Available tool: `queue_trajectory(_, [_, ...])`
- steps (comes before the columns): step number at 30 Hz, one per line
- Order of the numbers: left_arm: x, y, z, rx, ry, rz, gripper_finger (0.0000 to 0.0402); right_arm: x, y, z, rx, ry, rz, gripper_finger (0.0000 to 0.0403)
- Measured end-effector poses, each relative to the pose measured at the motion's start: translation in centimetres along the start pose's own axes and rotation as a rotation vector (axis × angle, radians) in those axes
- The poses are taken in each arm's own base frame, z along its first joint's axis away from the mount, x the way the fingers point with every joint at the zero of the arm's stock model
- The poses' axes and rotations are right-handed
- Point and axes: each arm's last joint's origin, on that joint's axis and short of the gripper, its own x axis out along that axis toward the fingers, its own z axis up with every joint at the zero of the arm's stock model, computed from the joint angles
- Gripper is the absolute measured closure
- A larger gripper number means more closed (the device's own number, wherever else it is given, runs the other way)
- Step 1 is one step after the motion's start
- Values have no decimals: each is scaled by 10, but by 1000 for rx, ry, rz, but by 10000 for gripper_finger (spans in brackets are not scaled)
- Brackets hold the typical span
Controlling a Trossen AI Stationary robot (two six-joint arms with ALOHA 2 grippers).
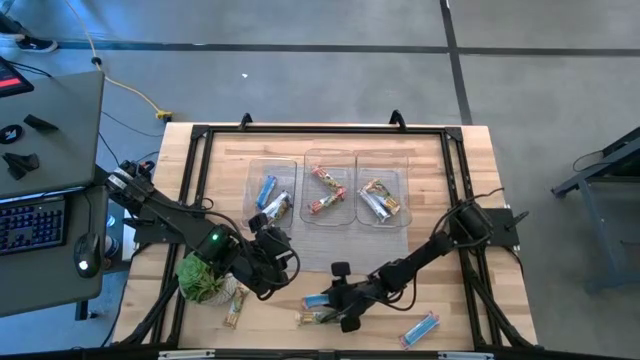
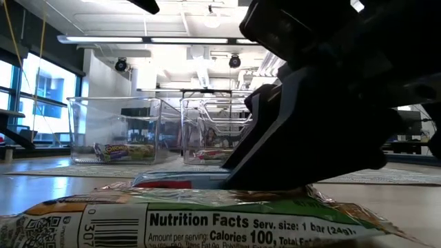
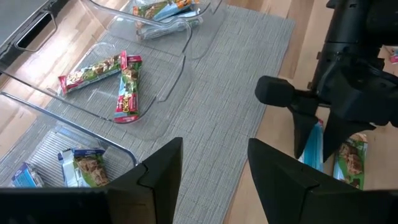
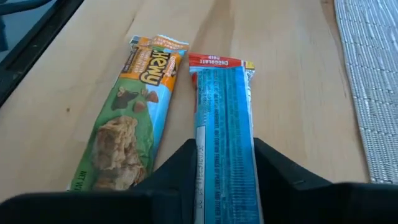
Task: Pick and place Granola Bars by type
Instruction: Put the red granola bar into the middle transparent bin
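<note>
A blue granola bar (image 4: 222, 118) lies flat on the wood near the table's front edge, with a green-and-orange bar (image 4: 134, 118) beside it. My right gripper (image 4: 225, 168), also visible from above (image 1: 338, 303), is low over the blue bar and shut on it. My left gripper (image 3: 214, 168) hangs open above the grey mat (image 3: 236, 81) in front of the trays and holds nothing. Three clear trays hold sorted bars: blue (image 1: 270, 190), red (image 1: 326, 192) and green (image 1: 381, 200). My right gripper pinches the blue bar between its two fingers (image 4: 177, 171), which sit on the two long edges (image 4: 200, 155) at the end nearest the gripper. The fingers slant down from the table's right and point along the bar. The bar lies flat on the wood.
A potted plant (image 1: 200, 278) stands at the front left with one bar (image 1: 237, 305) beside it. Another blue bar (image 1: 420, 327) lies at the front right. The green bar (image 2: 207, 220) fills the foreground of the low view. A black frame (image 1: 300, 128) borders the table.
</note>
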Motion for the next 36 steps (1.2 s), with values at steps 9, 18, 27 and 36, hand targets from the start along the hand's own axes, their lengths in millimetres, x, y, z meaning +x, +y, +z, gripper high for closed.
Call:
queue_trajectory(9, [0, 0, 0, 1, 1, 1, 225, -44, -20, 54, -256, -173, -299, 281])
queue_trajectory(18, [0, 0, 0, 0, 0, 0, 225, -107, -135, 113, -209, -162, -828, 291])
queue_trajectory(27, [0, 0, 0, 0, 0, 0, 225, -103, -252, 78, 141, 44, -541, 290])
queue_trajectory(36, [0, 0, 0, 1, -1, 2, 225, -80, -275, 54, 156, 140, -498, 289])
